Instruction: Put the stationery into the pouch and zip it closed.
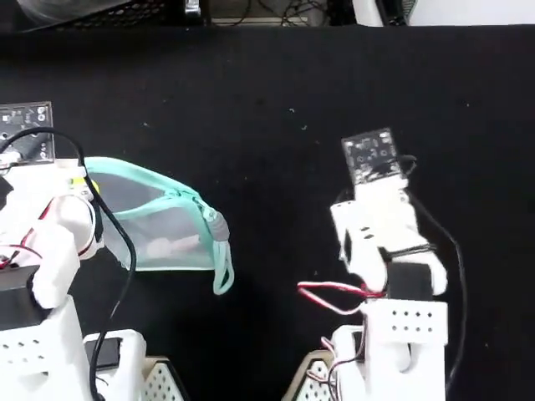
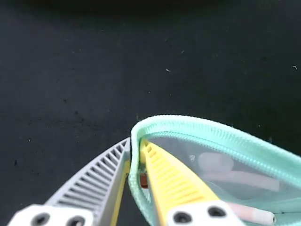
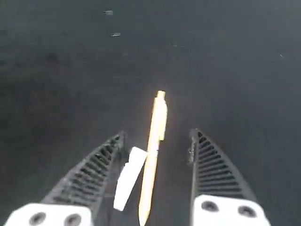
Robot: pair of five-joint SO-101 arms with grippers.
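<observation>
L: my left gripper (image 2: 135, 143) is clamped on the rim of the mint-green translucent zip pouch (image 1: 159, 221), soft, mouth open, white sticks (image 2: 235, 176) inside | R: right gripper (image 3: 157, 135) is spread wide over the slim orange pen (image 3: 157, 117) and the small white block (image 3: 128, 178) beside it on the black table (image 3: 56, 70) | HANDLING: the pen looks light, stiff and slick; I'd pinch it mid-barrel.

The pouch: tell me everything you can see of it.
The pouch is a soft, flat case with see-through sides and mint-green zipper trim. It has what looks like a greyish pull and a mint loop at one end. It is held up over the black table with its mouth gaping open. Pale white items show inside. The left gripper pinches its rim at the other end, one finger inside, one outside.
</observation>
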